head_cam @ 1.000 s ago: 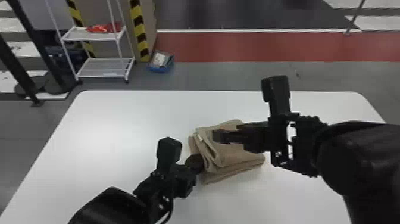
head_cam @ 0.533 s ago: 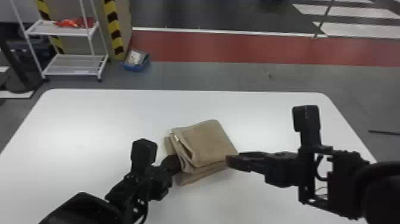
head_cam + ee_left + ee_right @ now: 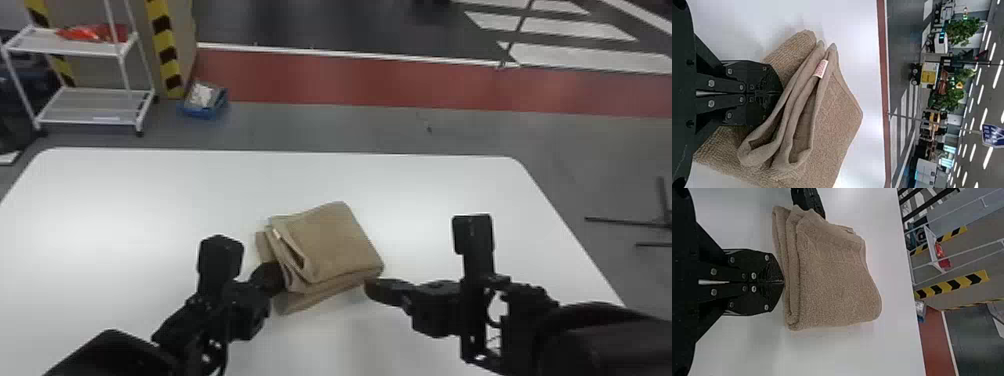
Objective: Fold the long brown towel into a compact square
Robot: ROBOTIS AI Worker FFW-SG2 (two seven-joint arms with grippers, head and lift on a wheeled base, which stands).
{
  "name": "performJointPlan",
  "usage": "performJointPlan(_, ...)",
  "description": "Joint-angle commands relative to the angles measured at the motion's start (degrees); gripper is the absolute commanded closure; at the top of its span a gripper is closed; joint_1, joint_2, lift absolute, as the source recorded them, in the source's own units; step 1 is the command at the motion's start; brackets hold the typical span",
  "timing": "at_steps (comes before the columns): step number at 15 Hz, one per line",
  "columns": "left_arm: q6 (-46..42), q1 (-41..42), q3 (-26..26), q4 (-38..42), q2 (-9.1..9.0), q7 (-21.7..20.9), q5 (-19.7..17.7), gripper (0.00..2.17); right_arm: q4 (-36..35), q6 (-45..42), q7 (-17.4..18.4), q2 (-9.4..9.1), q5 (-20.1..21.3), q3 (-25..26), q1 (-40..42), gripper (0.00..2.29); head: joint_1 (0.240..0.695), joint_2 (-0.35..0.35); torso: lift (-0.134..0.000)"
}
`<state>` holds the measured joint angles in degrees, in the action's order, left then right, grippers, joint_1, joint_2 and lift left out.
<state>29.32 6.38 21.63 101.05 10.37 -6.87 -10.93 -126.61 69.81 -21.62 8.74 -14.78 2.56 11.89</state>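
I have both the left gripper (image 3: pixel 274 280) and the right gripper (image 3: pixel 371 289) fully closed, gripping nothing, tips at the edges of the folded towel (image 3: pixel 332 242) on the table (image 3: pixel 150 200).

Is lying as a brown towel (image 3: pixel 332 240), folded into a thick, roughly square stack, on the white table (image 3: pixel 150 200); is sitting at a slant to the table's far edge; is showing a flat, finely nubby top panel; is gaping in loose folds on the left, with a small pale tag (image 3: pixel 821 69) lying along one fold; is jutting out beneath in a lower layer.
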Motion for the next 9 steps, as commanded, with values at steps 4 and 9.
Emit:
performJointPlan(4,1.2,0.4,0.0,2.7,0.70,-0.2,0.0,1.97,11.0,-2.9,1.5,-0.39,3.7,-2.0,-6.8,2.01,0.695,-0.151,-0.118)
performJointPlan(9,3.9,5.7,-0.6,13.0,3.87,-0.3,4.7,1.97,16.0,-5.2,4.1,-0.57,5.1,-2.0,-11.5,2.01,0.695,-0.166,-0.118)
